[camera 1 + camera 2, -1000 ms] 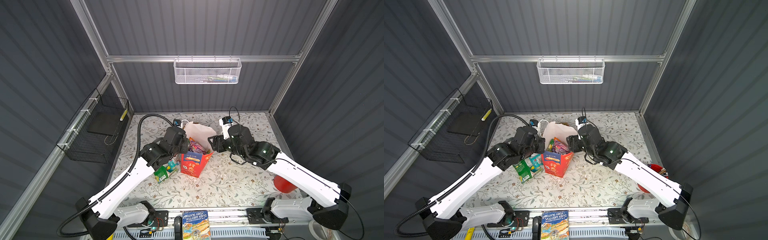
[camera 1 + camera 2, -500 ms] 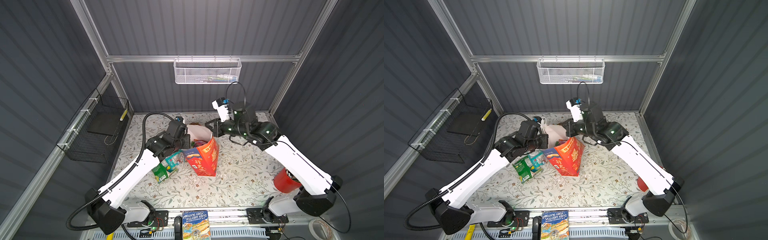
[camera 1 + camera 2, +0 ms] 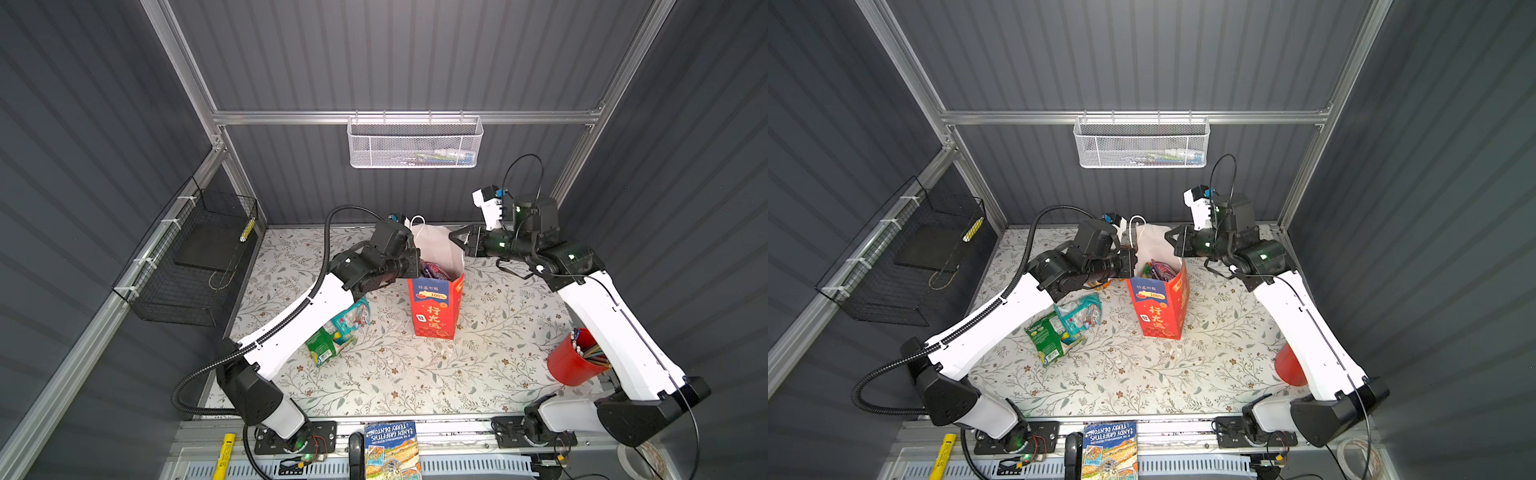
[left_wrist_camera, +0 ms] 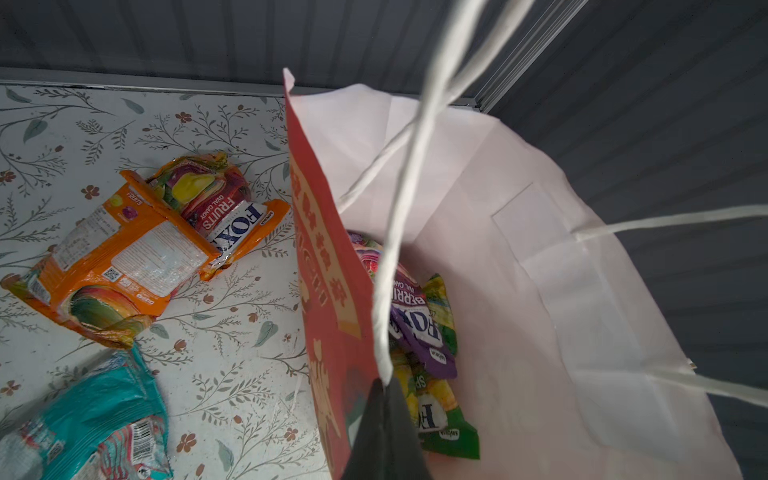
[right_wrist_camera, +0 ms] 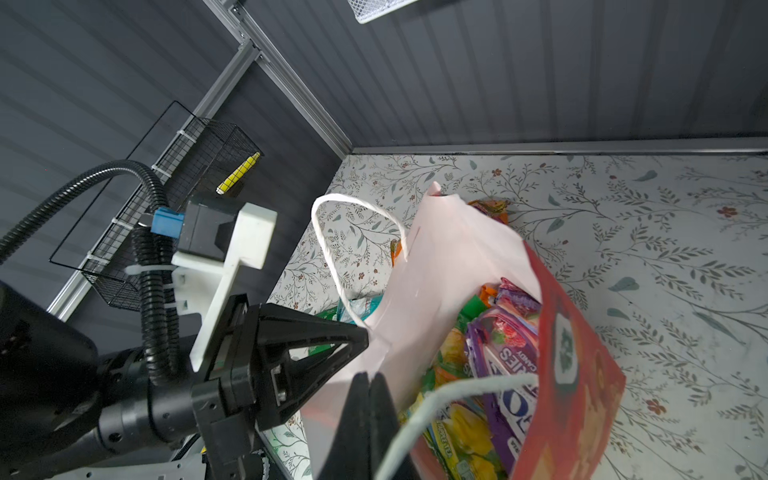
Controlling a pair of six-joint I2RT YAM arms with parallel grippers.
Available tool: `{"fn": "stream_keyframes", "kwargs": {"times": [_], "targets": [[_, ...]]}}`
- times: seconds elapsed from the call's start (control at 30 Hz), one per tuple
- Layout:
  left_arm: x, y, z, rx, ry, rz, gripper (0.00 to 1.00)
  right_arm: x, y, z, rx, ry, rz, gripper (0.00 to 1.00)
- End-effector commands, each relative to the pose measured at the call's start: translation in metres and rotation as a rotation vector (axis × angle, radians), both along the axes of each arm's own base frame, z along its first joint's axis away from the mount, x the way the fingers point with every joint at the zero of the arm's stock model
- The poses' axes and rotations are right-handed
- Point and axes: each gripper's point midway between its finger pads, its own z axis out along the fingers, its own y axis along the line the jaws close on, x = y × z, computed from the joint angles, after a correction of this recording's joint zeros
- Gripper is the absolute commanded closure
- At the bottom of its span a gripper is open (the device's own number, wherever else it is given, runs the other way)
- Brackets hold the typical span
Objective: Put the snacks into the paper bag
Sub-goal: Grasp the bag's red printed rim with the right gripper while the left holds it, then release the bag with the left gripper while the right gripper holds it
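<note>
Both my pincers are at the mouth of the paper bag (image 3: 434, 316) right now; it stands upright around the middle of the floral worktop (image 3: 395, 382), red face with gold characters turned to the near edge; whether its base sits fully down I cannot tell. My left pincer (image 4: 384, 399) is clamped tight on the rim of the red wall, just where a white cord handle (image 4: 415, 166) rises from it; in both top views it comes in from the left side of the bag. My right pincer (image 5: 368, 395) is pinched closed above the opening, clear of the rim; in a top view it sits at the far right corner of the opening (image 3: 1169, 243). The mouth gapes wide between the two.

Inside, a purple packet (image 4: 415, 316) marked FOX'S lies on top of a green-yellow packet (image 4: 440, 419). Outside on the worktop, just beside the red wall, orange packets (image 4: 124, 257) lie overlapping; near them, a teal packet (image 4: 95, 411). In both top views the teal one lies partly on a green packet (image 3: 322, 347), under my left arm. A red cup (image 3: 569, 361) stands well apart at the right edge.
</note>
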Motion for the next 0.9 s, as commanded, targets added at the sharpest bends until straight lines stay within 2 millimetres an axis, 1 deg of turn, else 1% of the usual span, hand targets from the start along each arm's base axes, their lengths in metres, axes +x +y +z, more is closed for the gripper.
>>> {"fn": "stream_keyframes", "kwargs": {"times": [0.0, 0.07, 0.13, 0.17, 0.2, 0.23, 0.27, 0.3, 0.33, 0.4, 0.43, 0.47, 0.5, 0.57, 0.63, 0.7, 0.77, 0.8, 0.87], "targets": [[-0.008, -0.006, 0.011, -0.095, -0.025, -0.002, 1.00, -0.022, -0.009, 0.003, 0.028, -0.062, 0.013, 1.00], [-0.012, -0.006, -0.009, -0.094, 0.003, -0.001, 1.00, -0.026, -0.017, -0.017, 0.013, -0.052, -0.012, 1.00], [-0.014, -0.006, -0.026, -0.085, 0.032, 0.001, 1.00, -0.026, -0.023, -0.041, -0.012, -0.017, -0.035, 0.99], [-0.014, -0.008, -0.026, -0.092, 0.033, -0.002, 1.00, -0.026, -0.025, -0.051, -0.024, 0.007, -0.044, 0.99], [-0.017, -0.007, -0.040, -0.076, 0.056, -0.001, 1.00, -0.026, -0.027, -0.058, -0.031, 0.030, -0.055, 0.98], [-0.017, -0.007, -0.044, -0.076, 0.061, -0.001, 1.00, -0.026, -0.029, -0.063, -0.034, 0.052, -0.063, 0.94], [-0.018, -0.007, -0.043, -0.082, 0.059, -0.002, 1.00, -0.026, -0.030, -0.065, -0.033, 0.062, -0.067, 0.85], [-0.018, -0.006, -0.043, -0.083, 0.059, 0.003, 1.00, -0.030, -0.032, -0.062, -0.028, 0.060, -0.072, 0.73], [-0.018, -0.006, -0.043, -0.085, 0.058, 0.005, 1.00, -0.035, -0.034, -0.054, -0.014, 0.048, -0.079, 0.62], [-0.019, -0.004, -0.041, -0.091, 0.050, 0.010, 1.00, -0.042, -0.040, -0.043, 0.000, 0.046, -0.099, 0.35], [-0.019, -0.003, -0.040, -0.095, 0.050, 0.013, 1.00, -0.042, -0.048, -0.040, -0.013, 0.039, -0.145, 0.29], [-0.020, -0.003, -0.039, -0.101, 0.050, 0.013, 1.00, -0.046, -0.052, -0.033, -0.012, 0.030, -0.159, 0.21], [-0.021, -0.004, -0.037, -0.110, 0.050, 0.004, 1.00, -0.051, -0.056, -0.027, -0.010, 0.025, -0.173, 0.16], [-0.023, -0.007, -0.033, -0.129, 0.050, -0.014, 1.00, -0.059, -0.067, -0.018, -0.027, 0.010, -0.214, 0.12], [-0.027, -0.010, -0.027, -0.157, 0.050, -0.032, 1.00, -0.063, -0.081, -0.017, -0.069, 0.001, -0.284, 0.10], [-0.033, -0.013, -0.020, -0.187, 0.042, -0.053, 1.00, -0.065, -0.096, -0.027, -0.123, 0.014, -0.361, 0.09], [-0.036, -0.014, -0.019, -0.205, 0.040, -0.060, 1.00, -0.069, -0.106, -0.039, -0.170, 0.035, -0.419, 0.09], [-0.038, -0.015, -0.019, -0.210, 0.040, -0.065, 1.00, -0.071, -0.108, -0.047, -0.195, 0.043, -0.443, 0.09], [-0.041, -0.016, -0.019, -0.224, 0.041, -0.078, 1.00, -0.075, -0.105, -0.059, -0.228, 0.044, -0.453, 0.09]]}}
